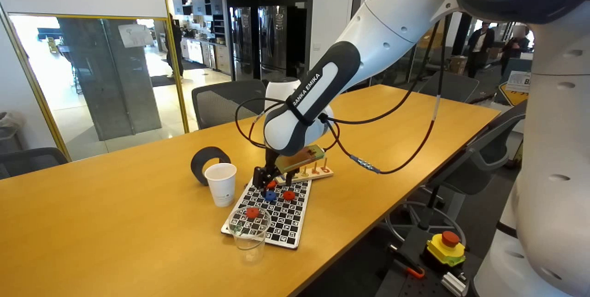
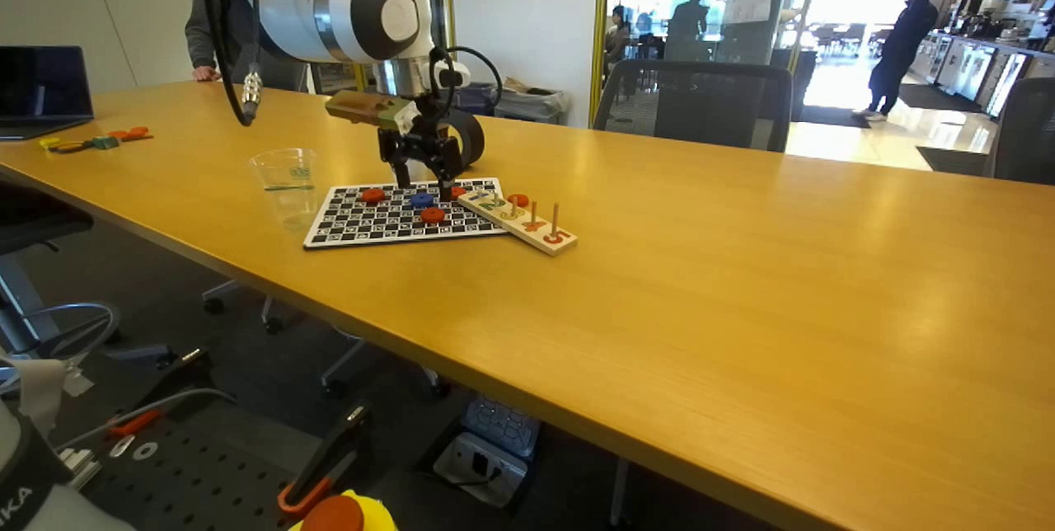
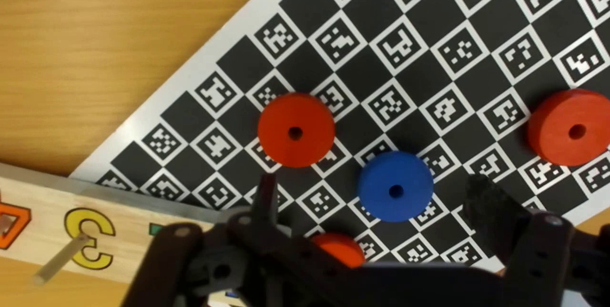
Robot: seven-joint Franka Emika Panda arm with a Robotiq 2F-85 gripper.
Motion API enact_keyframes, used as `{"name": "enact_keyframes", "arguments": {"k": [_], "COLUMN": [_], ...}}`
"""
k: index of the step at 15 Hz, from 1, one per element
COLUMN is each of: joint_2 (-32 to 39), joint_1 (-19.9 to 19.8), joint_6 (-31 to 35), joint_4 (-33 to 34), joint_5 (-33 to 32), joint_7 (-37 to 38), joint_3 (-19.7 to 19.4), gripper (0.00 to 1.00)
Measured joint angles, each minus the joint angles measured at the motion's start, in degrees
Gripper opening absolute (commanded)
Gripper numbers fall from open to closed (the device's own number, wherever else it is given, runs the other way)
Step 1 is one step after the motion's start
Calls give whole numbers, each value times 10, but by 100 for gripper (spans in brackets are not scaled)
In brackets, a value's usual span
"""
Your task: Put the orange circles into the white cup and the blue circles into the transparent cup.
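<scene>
When gripped, likely to feel light, stiff and hard to damage: judge so the small blue round disc (image 3: 396,186), seemingly painted wood with a hole through the middle. Expect smooth, slightly slippery sides; take hold across the full width, squarely on the curved side wall, ignoring the narrow hole. Find it lying flat on the black-and-white chequered marker board (image 3: 431,78), framed in the wrist view between the spread tips of the black two-fingered gripper (image 3: 376,198), wide apart and holding nothing. Mind the small orange-red round disc (image 3: 340,250) partly covered by the gripper, close enough to risk a nudge; treat the two other orange-red discs (image 3: 296,130) in that view as equally light and hard.

Farther out, near the board on the yellow-brown wooden table (image 1: 115,223), count the tapered opaque white cup (image 1: 221,185) as thin-walled and easily tipped, likewise the clear see-through cup (image 1: 250,237).

In an exterior view, see an orange-red disc (image 1: 252,212) through the clear cup, as if inside; in an exterior view, find the same disc (image 2: 372,195) on the board, apart from the cup. In an exterior view, spot also, missing from the wrist view, an orange-red disc (image 2: 518,200) by the pale wooden peg rack (image 2: 519,222).
</scene>
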Motion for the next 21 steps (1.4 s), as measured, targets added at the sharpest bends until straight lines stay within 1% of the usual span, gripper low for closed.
{"name": "enact_keyframes", "arguments": {"k": [5, 14, 15, 16, 17, 18, 21], "joint_2": [17, 26, 28, 30, 31, 33, 34], "joint_1": [0, 0, 0, 0, -1, -3, -12], "joint_6": [12, 12, 12, 12, 12, 12, 10], "joint_4": [7, 18, 20, 21, 22, 23, 24], "joint_5": [29, 41, 42, 43, 50, 60, 88], "joint_7": [-22, -39, -40, -41, -47, -56, -82], "joint_3": [3, 5, 5, 6, 8, 12, 21], "gripper": [100, 100, 75, 74, 68, 58, 36]}}
